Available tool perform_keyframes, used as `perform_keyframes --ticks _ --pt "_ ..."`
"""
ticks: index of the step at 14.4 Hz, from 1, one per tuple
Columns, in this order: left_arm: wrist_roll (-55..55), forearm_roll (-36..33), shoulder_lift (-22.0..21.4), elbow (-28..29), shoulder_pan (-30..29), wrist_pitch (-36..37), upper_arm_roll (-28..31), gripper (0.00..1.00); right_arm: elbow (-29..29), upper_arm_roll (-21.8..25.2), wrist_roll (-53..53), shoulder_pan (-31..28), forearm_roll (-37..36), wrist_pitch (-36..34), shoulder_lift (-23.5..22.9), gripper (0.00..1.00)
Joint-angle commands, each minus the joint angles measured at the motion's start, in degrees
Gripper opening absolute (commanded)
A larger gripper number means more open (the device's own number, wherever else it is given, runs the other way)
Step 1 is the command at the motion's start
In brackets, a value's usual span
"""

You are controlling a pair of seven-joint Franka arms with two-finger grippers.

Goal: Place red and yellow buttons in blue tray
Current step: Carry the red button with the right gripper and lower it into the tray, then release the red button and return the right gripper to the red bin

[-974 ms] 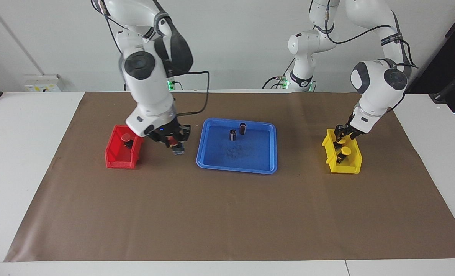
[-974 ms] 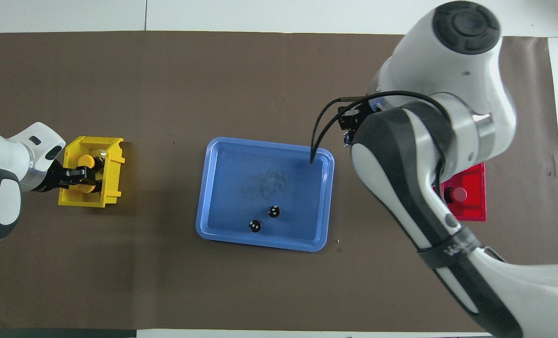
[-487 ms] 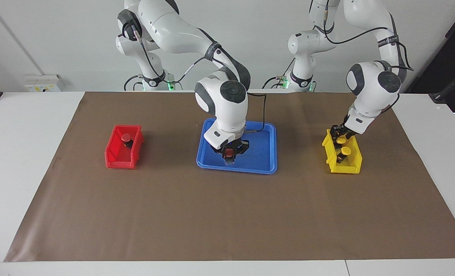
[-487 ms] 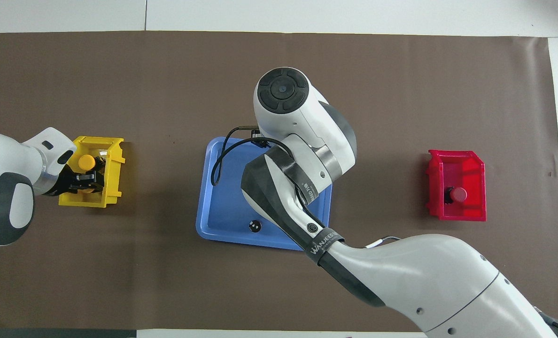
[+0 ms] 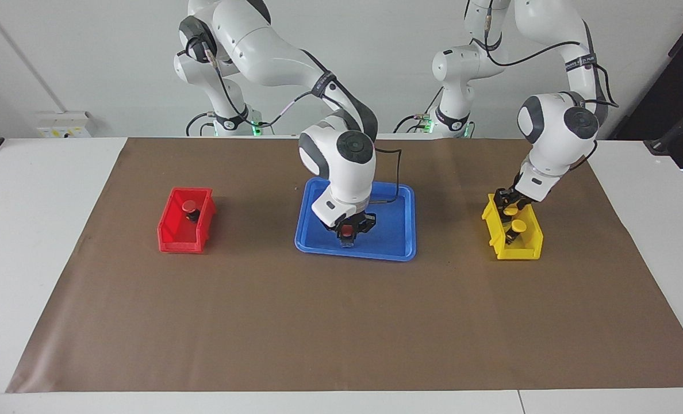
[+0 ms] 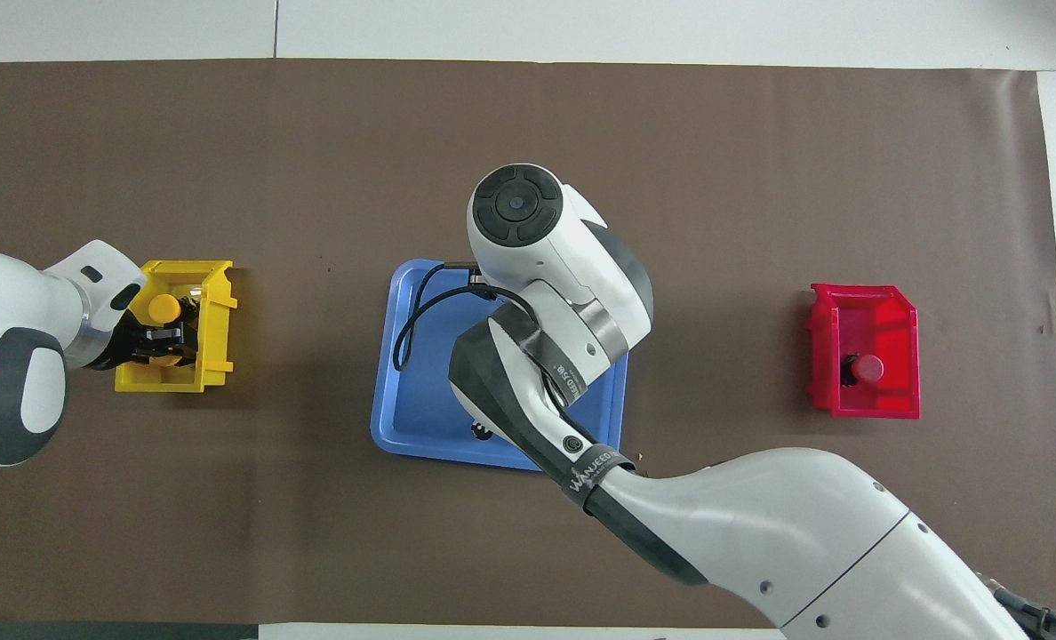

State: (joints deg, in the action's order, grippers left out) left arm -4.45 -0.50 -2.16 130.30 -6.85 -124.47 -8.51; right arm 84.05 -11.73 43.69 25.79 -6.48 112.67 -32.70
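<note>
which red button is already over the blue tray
The red-capped push button held in the right hand, not the one resting in the small red plastic bin.

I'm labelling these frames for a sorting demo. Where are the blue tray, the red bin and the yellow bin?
blue tray (image 5: pixel 402 230): facing view, bare floor of the tray.
red bin (image 5: pixel 176 233): facing view, inside floor of the bin.
yellow bin (image 5: pixel 530 246): facing view, its end farther from the robots.
</note>
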Motion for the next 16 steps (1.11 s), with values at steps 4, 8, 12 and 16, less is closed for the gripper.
perform_keyframes --ticks 4,8,12,16 --pt "0.14 -0.20 -0.66 1.18 -0.18 -1.74 0.34 0.44 1.91 -0.31 1.13 -0.48 -0.28 -0.78 2.03 0.86" --pt "0.05 -0.20 -0.66 1.01 -0.18 -1.65 0.34 0.39 -3.02 0.39 -0.96 -3.71 -0.99 -7.54 5.70 1.00" --pt "0.58 -0.20 0.65 -3.19 -0.53 2.37 0.34 0.36 1.88 0.31 -19.75 -17.58 -0.64 -10.27 12.91 0.98" --pt "1.28 -0.20 0.93 -10.24 -0.10 11.26 0.34 0.37 19.71 0.31 -36.89 -30.77 0.85 -9.41 24.42 0.88"
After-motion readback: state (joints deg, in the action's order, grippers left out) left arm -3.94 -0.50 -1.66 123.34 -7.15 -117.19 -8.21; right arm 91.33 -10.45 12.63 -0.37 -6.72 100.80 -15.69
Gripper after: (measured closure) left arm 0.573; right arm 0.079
